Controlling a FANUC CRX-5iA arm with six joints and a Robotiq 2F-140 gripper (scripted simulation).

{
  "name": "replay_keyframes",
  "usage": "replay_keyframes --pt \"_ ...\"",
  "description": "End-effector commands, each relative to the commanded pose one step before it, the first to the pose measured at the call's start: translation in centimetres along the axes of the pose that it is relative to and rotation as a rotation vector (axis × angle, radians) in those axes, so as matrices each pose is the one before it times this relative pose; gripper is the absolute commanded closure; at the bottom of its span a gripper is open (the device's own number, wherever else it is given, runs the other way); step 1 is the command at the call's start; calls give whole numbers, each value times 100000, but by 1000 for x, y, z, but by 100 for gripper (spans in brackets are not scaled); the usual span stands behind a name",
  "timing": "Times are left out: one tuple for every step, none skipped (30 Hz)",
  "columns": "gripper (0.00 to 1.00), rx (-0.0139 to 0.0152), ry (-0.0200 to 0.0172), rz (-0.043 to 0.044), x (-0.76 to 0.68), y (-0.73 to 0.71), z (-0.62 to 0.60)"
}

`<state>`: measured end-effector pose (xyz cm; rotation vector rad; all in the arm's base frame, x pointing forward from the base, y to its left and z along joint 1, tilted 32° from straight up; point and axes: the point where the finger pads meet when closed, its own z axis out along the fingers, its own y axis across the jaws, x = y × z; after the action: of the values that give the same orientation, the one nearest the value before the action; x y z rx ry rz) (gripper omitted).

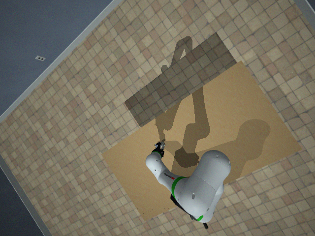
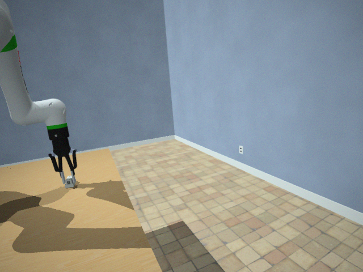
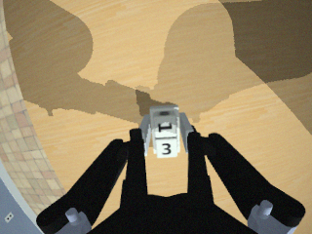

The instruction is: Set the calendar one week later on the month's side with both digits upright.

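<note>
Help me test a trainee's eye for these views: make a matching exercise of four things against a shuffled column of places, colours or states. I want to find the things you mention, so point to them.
Things
1. Digit 3 (image 3: 166, 149)
2. Digit 1 (image 3: 165, 128)
3. Wall outlet (image 1: 40, 58) (image 2: 240, 149) (image 3: 9, 217)
4. End effector (image 1: 160, 145) (image 2: 68, 179) (image 3: 165, 122)

Places, colours, states
A. White, with dark holes
B. Upright in the wrist view
C. Black body, a finger on either side of both digits
D. Lying on its side in the wrist view

Right pairs: 1-B, 2-D, 3-A, 4-C
</note>
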<state>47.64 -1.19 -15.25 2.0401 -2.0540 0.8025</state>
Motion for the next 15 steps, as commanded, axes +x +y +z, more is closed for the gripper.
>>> replay_keyframes --pt "72 18 -20 2 -15 -7 -11" --pt "84 0 0 0 0 0 0" --pt "84 0 0 0 0 0 0" --pt "84 0 0 0 0 0 0" --pt "84 0 0 0 0 0 0" --pt "84 0 0 0 0 0 0" --pt "84 0 0 0 0 0 0" --pt "84 0 0 0 0 0 0" --pt "84 0 0 0 0 0 0" --pt "84 0 0 0 0 0 0" --pt "84 0 0 0 0 0 0" --pt "84 0 0 0 0 0 0" --pt "84 0 0 0 0 0 0" --pt "84 0 0 0 0 0 0" --pt "84 0 0 0 0 0 0"
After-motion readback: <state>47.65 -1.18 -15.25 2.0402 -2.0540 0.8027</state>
